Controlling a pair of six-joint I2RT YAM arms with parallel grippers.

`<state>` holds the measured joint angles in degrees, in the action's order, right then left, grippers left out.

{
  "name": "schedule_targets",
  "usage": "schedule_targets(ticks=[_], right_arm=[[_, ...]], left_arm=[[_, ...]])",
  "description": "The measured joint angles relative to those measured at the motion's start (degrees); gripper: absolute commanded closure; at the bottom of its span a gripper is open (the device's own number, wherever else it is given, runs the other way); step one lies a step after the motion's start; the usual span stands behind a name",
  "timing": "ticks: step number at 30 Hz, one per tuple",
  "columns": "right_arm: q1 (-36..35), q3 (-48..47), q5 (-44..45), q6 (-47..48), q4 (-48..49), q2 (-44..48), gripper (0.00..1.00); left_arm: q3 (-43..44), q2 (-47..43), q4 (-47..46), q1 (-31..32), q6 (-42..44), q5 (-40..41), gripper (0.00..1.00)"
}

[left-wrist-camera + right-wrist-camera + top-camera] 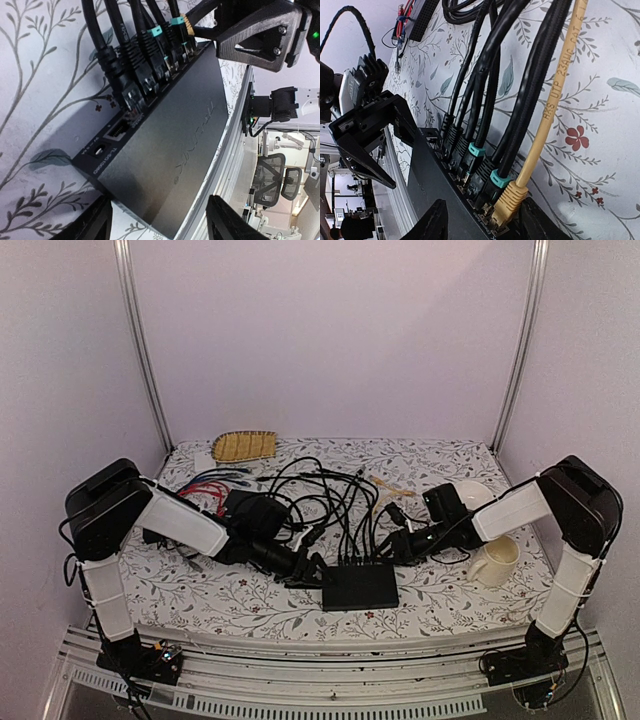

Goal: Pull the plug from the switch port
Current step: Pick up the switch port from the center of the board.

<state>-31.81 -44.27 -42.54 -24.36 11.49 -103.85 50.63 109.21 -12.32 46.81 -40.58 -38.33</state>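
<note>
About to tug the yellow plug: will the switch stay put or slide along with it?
Likely slides: the switch looks thin and light, flat on the tablecloth. Its stiff-looking black cables may drag or tilt it. The left gripper straddling its end should brace it.

Soft, even light leaves faint shadows and a dull sheen on the switch (170, 150); wrist-view backgrounds blur.

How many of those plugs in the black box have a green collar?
2, in the socket row of the switch: one green collar beside the yellow plug at the end, the other just past a black plug. The other plugs, partly overlapped, look plain black.
</note>
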Motion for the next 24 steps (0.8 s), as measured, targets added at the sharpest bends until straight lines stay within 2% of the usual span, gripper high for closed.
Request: schedule_targets(ticks=[6, 24], right_arm=[[0.0, 0.0, -0.3, -1.2, 0.0, 1.1, 0.55], [0.3, 0.0, -5.6, -1.4, 0.6, 3.8, 0.56]], left_arm=[[-0.1, 0.0, -0.2, -0.1, 0.0, -0.1, 0.33], [-0.8, 0.8, -3.5, -0.9, -0.1, -1.6, 0.37]])
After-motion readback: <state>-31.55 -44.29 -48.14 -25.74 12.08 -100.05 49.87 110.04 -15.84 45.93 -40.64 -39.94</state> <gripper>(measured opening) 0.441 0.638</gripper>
